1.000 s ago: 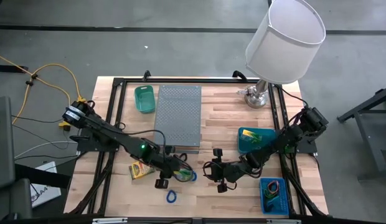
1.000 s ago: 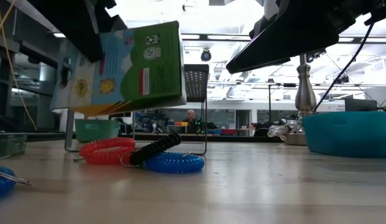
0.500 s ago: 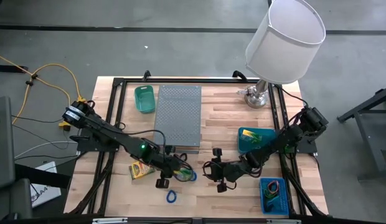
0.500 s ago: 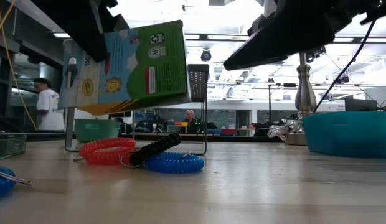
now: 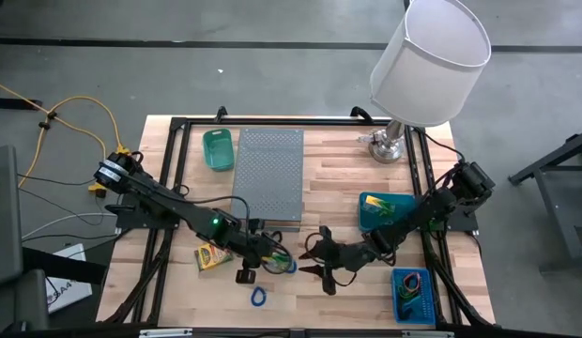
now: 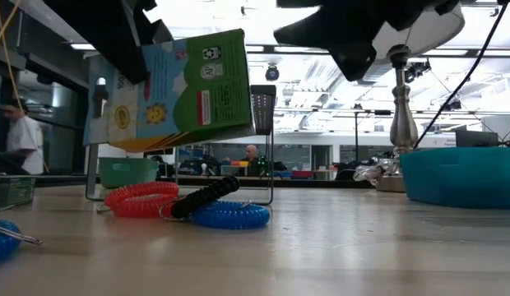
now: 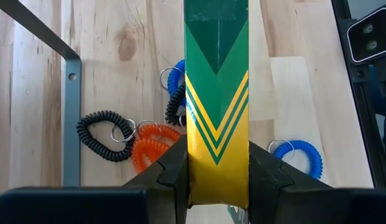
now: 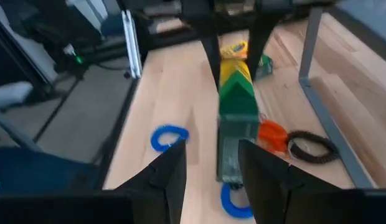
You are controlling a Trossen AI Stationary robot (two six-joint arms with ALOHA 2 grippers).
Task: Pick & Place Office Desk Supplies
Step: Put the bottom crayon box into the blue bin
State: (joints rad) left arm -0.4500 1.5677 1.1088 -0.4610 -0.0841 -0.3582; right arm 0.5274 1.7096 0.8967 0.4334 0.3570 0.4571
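The right gripper [image 5: 321, 270] is swinging round toward the box [image 6: 177, 90], fingers spread and empty. The box is hanging tilted above the coils [image 6: 189, 205], pinched by the left gripper [image 7: 218, 180]. A handover is probably coming; nothing is placed yet.

Grey floor [image 5: 272, 75] around the wooden table [image 5: 338, 160]; bright ceiling lights [image 6: 238, 16] beyond.

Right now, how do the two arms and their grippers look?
Both arms are dark, slim and jointed, with black cables looping alongside. The left arm has a small green light near its middle and a pale label strip on a black joint near its base. The left gripper has two flat dark fingers with angled tips. The right gripper looks the same: two dark fingers.
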